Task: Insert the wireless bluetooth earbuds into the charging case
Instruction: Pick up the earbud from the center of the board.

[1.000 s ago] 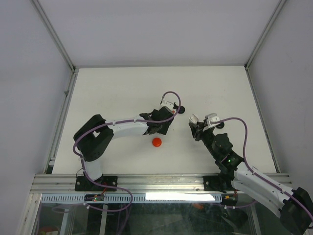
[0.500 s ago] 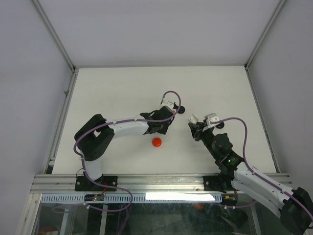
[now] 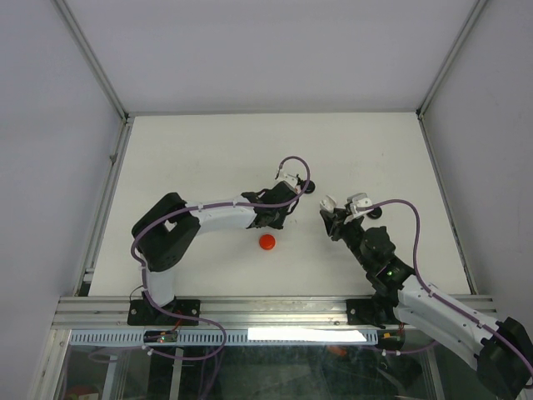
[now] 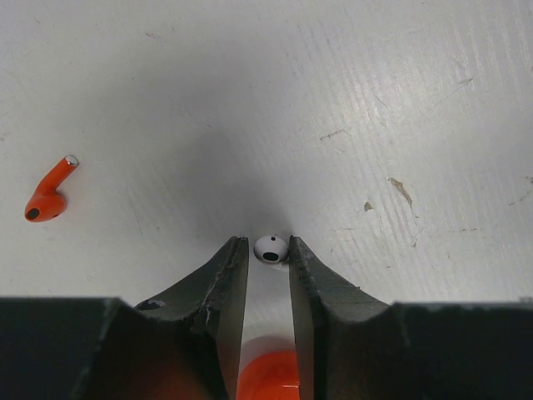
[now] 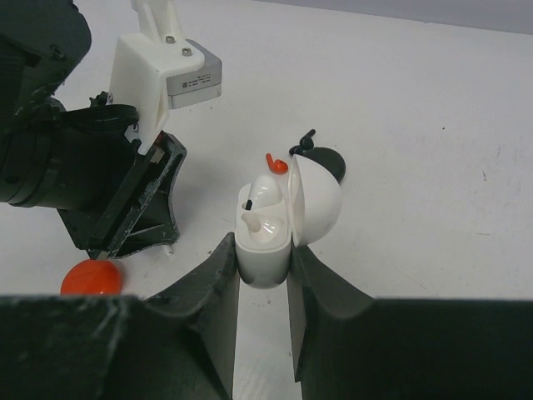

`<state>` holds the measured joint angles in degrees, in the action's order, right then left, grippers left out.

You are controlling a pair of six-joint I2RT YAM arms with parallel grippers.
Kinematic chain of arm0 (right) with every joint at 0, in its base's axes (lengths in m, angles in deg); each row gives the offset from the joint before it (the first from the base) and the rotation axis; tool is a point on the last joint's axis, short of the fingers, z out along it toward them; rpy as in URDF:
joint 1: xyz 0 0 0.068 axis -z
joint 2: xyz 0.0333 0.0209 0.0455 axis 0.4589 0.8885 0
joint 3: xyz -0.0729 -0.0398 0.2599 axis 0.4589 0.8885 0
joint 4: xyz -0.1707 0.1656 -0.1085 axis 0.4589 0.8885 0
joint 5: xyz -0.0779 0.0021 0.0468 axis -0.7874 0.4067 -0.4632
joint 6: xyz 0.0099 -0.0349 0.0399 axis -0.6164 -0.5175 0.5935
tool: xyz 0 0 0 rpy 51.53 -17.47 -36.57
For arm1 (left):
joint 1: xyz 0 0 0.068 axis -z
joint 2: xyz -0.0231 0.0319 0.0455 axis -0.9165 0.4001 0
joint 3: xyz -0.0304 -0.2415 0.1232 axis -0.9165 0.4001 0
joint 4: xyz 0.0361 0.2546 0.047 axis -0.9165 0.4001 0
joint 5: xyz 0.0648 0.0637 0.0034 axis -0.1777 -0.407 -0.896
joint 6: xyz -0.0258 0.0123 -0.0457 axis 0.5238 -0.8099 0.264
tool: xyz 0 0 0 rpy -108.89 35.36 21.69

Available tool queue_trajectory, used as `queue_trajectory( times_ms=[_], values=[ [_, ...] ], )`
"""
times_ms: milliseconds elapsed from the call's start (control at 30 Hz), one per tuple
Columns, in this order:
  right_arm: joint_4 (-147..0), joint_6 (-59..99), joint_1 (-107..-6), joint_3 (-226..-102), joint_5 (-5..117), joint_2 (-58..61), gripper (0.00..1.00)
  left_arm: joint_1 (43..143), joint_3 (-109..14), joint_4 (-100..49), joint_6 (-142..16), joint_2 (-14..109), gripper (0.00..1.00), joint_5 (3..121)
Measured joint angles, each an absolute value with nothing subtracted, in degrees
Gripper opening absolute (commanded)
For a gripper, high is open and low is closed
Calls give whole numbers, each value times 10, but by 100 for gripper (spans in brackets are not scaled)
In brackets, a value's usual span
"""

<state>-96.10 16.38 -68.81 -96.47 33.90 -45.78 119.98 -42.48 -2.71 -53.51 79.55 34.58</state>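
Observation:
A white earbud [image 4: 271, 248] lies on the table between the tips of my left gripper [image 4: 266, 247]. Its jaws stand narrow around it: the right pad touches it and a thin gap shows at the left pad. In the top view the left gripper [image 3: 280, 218] points down just above the red puck [image 3: 266, 242]. My right gripper [image 5: 263, 254] is shut on the open white charging case [image 5: 265, 237], held upright with its lid [image 5: 321, 200] swung right. One white earbud [image 5: 266, 192] sits in the case. A red earbud [image 4: 50, 190] lies loose to the left.
A black puck [image 5: 325, 160] lies beyond the case with a red earbud [image 5: 276, 163] beside it. The red puck [image 5: 92, 277] sits under the left arm [image 5: 50, 167]. Grey walls and rails [image 3: 108, 167] bound the white table.
The left jaws have narrowed around the white earbud, and the left arm has shifted slightly right. The right arm and the case have not moved.

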Motion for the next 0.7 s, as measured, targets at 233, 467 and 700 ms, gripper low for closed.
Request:
queue_trajectory(
  times_ms=[233, 467, 700],
  values=[
    [-961, 164, -688, -965, 339, -453, 0, 1200, -425, -27, -537, 798, 26, 346],
    [-961, 164, -688, -965, 343, -450, 0, 1200, -426, -27, -546, 799, 20, 346],
    [-963, 163, -688, -965, 354, -442, 0, 1200, -425, -21, -559, 785, 16, 333]
  ],
)
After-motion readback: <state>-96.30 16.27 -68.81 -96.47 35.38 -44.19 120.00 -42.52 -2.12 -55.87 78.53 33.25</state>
